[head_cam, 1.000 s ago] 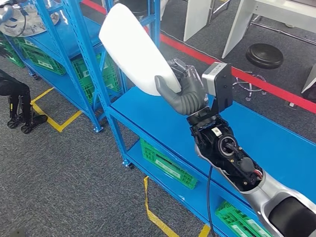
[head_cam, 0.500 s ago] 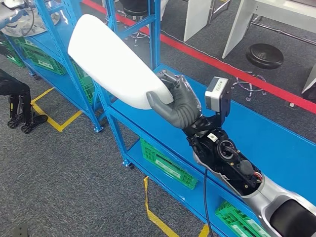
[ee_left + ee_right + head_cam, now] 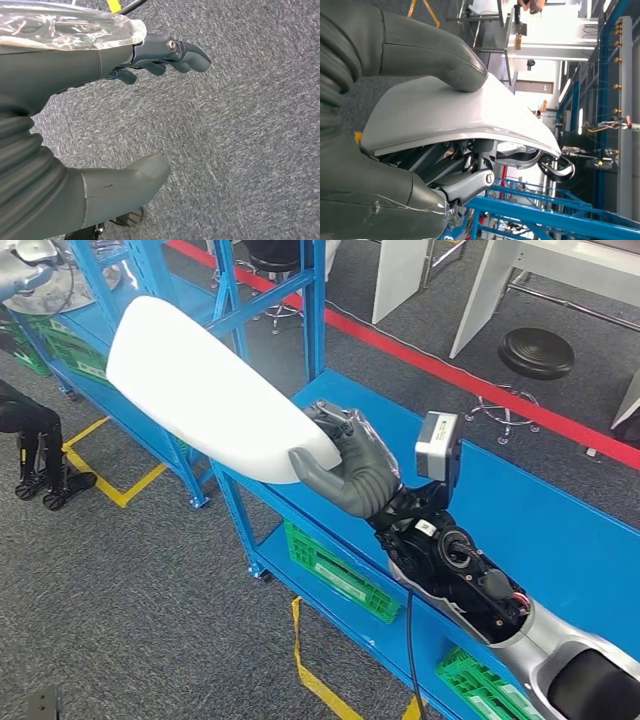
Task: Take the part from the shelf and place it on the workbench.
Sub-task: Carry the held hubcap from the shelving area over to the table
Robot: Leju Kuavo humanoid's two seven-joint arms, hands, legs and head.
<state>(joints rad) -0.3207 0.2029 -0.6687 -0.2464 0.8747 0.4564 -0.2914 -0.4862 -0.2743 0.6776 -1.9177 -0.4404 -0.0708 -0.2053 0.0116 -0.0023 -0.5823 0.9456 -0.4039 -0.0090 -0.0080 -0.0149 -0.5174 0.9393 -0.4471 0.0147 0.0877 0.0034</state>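
One white part (image 3: 200, 390) juts out from the right hand's (image 3: 355, 465) grip.

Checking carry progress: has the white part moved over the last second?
Yes. Held by the right hand, the white part has swung left and down against the blue shelf post; its far end now shows in front of the neighbouring blue shelf.

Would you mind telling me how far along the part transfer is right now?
Pickup looks done: the right hand grips the white curved part, thumb on top, holding it in the air beside the blue shelf. The left hand holds nothing. Placing it on the workbench remains.
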